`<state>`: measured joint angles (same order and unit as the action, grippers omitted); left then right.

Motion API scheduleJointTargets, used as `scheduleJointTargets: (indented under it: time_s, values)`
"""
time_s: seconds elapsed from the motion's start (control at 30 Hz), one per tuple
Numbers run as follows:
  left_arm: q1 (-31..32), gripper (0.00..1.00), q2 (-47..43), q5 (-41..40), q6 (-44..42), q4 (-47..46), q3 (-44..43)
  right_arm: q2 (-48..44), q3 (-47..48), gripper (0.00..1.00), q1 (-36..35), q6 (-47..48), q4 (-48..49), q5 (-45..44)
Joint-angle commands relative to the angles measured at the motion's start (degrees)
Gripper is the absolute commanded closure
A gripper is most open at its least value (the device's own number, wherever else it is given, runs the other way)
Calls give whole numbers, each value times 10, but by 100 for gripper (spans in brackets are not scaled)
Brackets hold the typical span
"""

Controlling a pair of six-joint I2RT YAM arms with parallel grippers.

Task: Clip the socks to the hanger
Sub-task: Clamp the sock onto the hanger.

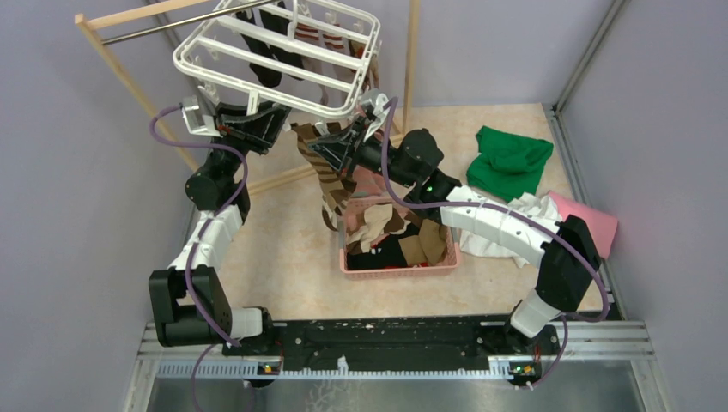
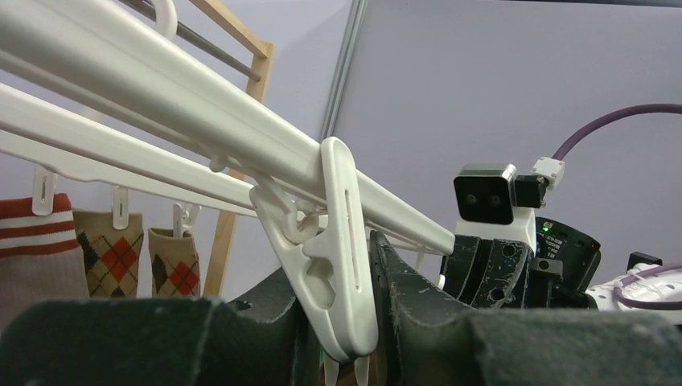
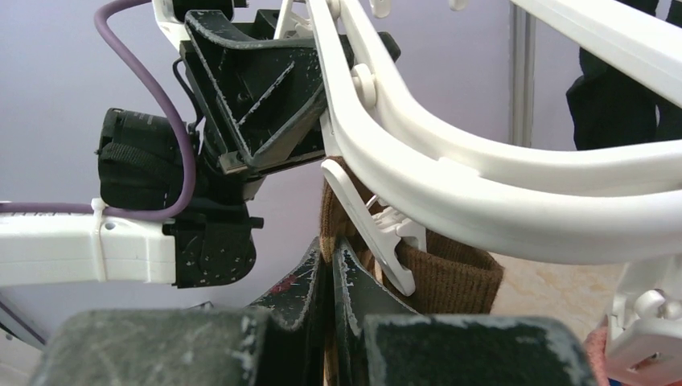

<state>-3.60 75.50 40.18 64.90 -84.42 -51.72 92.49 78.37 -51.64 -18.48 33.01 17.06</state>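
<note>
Your left wrist view shows left gripper (image 2: 342,326) clamping a clip (image 2: 338,233) under the hanger (image 2: 161,88); right gripper (image 3: 331,277) pinches a brown sock (image 3: 454,277).

hanger (image 1: 257,86) top cropped, brown sock (image 3: 450,273) half hidden

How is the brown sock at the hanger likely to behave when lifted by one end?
Probably floppy: the brown sock droops limply below the right end effector. Probably light too: small clips hold argyle socks on the hanger.
</note>
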Motion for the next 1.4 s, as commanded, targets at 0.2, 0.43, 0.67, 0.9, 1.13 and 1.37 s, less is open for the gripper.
scheduleJointTargets:
  time_s: [0.2, 0.43, 0.67, 0.9, 1.13, 1.37]
  values:
    - [3, 96, 3, -10, 13, -101, -13, -30, -20, 100, -7, 9, 22, 16]
    - [2, 96, 2, -6, 16, -104, -11, -28, -12, 100, -8, 8, 32, 14]
    - [3, 96, -2, -7, 15, -104, -6, -23, 0, 100, -10, 7, 39, 11]
    - [2, 96, -2, -7, 14, -105, -7, -26, 3, 100, -13, 5, 44, 15]
    - [3, 96, -3, -5, 15, -105, -5, -28, 5, 100, -14, 6, 50, 9]
    - [2, 96, -1, -6, 15, -109, -5, -29, 12, 100, -15, 10, 58, 7]
